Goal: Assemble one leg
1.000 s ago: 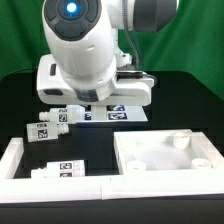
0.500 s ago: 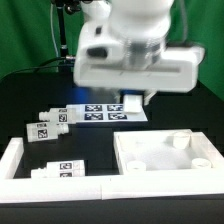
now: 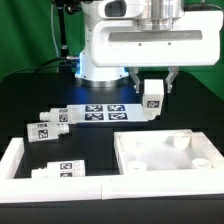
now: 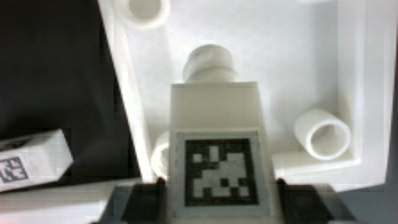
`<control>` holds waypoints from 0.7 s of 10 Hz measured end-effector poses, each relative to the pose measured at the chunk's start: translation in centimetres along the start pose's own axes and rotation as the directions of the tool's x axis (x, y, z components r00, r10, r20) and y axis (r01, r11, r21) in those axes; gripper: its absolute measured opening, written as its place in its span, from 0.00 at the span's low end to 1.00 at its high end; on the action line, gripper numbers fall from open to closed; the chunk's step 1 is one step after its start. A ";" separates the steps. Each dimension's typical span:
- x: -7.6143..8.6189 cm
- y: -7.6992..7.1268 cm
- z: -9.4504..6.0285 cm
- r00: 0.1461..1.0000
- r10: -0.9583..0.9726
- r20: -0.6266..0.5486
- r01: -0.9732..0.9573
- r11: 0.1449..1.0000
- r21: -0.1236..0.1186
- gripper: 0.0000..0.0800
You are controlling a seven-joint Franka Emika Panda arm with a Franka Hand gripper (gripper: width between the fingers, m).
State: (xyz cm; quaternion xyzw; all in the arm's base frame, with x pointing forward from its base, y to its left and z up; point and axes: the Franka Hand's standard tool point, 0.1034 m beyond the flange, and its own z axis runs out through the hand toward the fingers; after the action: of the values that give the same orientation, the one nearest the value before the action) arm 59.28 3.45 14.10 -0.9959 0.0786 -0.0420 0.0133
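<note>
My gripper (image 3: pixel 152 92) is shut on a white leg (image 3: pixel 152 97) with a black-and-white tag and holds it in the air above the far edge of the white square panel (image 3: pixel 165 160). In the wrist view the held leg (image 4: pixel 217 125) fills the middle, its tag facing the camera, with a dark finger (image 4: pixel 139 200) at each side. Below it lies the panel (image 4: pixel 329 60) with its round sockets. Three more legs lie on the black table: two (image 3: pixel 55 120) at the exterior view's left and one (image 3: pixel 60 170) near the front.
The marker board (image 3: pixel 100 110) lies flat behind the panel. A white L-shaped fence (image 3: pixel 20 160) borders the front and the exterior view's left of the table. Another tagged leg (image 4: pixel 27 160) shows at the wrist view's edge.
The arm has swung toward the exterior view's right and risen. The gripper with the leg now hangs above the panel's far edge, where before the arm's body hid it.
</note>
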 end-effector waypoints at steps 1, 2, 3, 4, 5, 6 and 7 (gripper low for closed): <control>0.1 -1.1 0.6 0.997 0.005 -0.082 -0.005 1.000 0.007 0.36; 0.3 -2.2 1.2 0.992 -0.003 -0.125 0.004 1.000 0.011 0.36; 1.3 -3.4 1.4 0.975 0.001 -0.224 0.004 1.000 0.024 0.36; 1.4 -4.8 1.7 0.951 -0.007 -0.310 0.019 0.999 0.037 0.36; 1.0 -5.8 1.7 0.935 -0.016 -0.355 0.032 0.999 0.040 0.36; 0.9 -5.8 1.6 0.924 -0.012 -0.381 0.029 0.999 0.039 0.36; 0.8 -5.8 1.8 0.923 -0.013 -0.384 0.030 0.999 0.039 0.36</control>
State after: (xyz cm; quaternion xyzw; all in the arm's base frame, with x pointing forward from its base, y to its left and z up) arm 61.13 9.11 12.62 -0.9688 0.0676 -0.2376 0.0190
